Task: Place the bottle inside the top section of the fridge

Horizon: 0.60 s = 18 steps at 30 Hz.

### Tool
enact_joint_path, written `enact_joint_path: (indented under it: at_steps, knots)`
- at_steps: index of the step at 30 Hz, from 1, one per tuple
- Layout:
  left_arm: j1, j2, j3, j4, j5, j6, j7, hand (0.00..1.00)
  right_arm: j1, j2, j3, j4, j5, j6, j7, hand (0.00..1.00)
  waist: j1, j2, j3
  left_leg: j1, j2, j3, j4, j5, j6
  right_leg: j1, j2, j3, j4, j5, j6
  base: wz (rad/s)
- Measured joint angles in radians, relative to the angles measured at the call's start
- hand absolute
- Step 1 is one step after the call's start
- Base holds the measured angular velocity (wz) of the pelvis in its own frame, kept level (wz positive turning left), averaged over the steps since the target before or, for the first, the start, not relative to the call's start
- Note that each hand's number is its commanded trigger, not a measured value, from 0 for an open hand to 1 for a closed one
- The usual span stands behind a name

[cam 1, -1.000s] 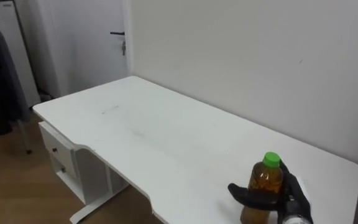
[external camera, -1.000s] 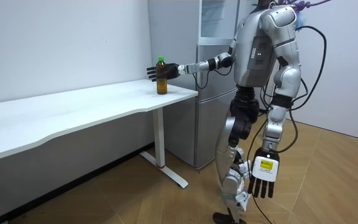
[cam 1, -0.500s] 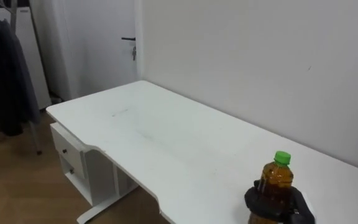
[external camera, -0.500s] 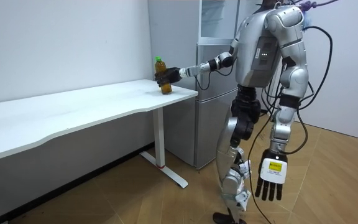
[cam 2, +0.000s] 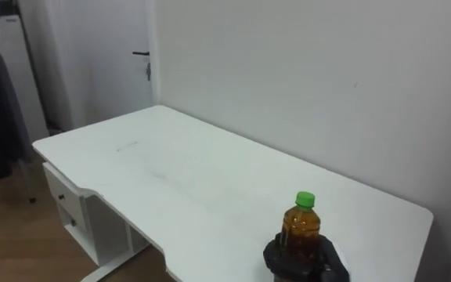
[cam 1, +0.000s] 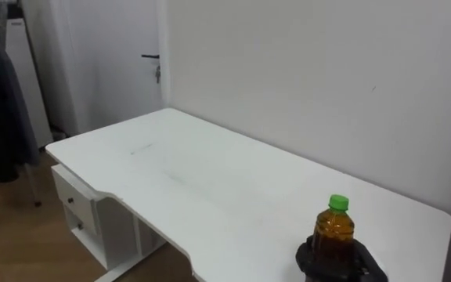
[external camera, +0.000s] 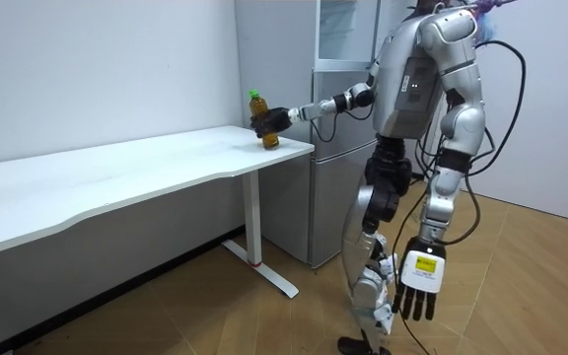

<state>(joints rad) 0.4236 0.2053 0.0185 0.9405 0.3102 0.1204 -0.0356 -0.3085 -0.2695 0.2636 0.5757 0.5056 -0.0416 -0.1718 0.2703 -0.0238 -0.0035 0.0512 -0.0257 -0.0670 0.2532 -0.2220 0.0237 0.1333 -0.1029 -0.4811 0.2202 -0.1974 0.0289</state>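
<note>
— Where is the amber-filled clear plastic bottle with the green cap (cam 1: 334, 231) showing?
— At the right end of the long white counter (cam 1: 194, 180); the black right robot hand (cam 1: 343, 262) is wrapping its fingers round the lower body.
— And the left robot hand (external camera: 417, 286)?
— It is hanging at the robot's side, fingers straight and holding nothing.

Silver-grey metal shell on torso, arms and legs, dark joints at waist and knees. Black cables loop off the back and shoulder. Hands black: left hand (external camera: 417, 288) has a white-and-yellow tag on its back, right hand (external camera: 282, 116) ends a slim silver forearm.
</note>
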Motion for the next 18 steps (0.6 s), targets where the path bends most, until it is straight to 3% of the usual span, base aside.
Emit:
enact_joint_path:
  at_steps: [6,11,13,18]
  knots:
    - [-0.018,-0.002,0.054,0.000,-0.001,-0.019,0.000,0.00,0.112,-0.057,-0.001,-0.272,-0.040,0.022,0.074,1.00,-0.033,-0.011,-0.0002,0.024,0.014,0.052,-0.020,0.001,0.002,-0.007,0.001,0.044,0.003,0.001,0.001,-0.22]
    - [-0.055,-0.001,0.070,0.001,-0.004,-0.028,0.006,0.00,0.115,-0.084,-0.014,-0.403,-0.083,0.025,0.085,1.00,-0.072,-0.016,0.0053,0.032,0.020,0.092,-0.038,0.001,0.002,-0.022,0.005,0.079,0.005,0.003,0.002,-0.20]
    - [-0.079,0.000,0.068,0.003,-0.014,-0.026,0.006,0.00,0.115,-0.088,-0.017,-0.489,-0.114,0.049,0.092,1.00,-0.085,-0.021,0.0063,0.031,0.025,0.107,-0.053,0.000,0.002,-0.036,0.010,0.093,0.009,0.005,-0.001,-0.17]
    - [-0.117,0.001,0.060,0.009,-0.018,-0.019,0.007,0.00,0.114,-0.117,-0.031,-0.610,-0.113,0.066,0.106,1.00,-0.103,-0.024,0.0048,0.034,0.030,0.124,-0.053,0.001,0.002,-0.050,0.014,0.111,0.017,0.006,-0.002,-0.12]
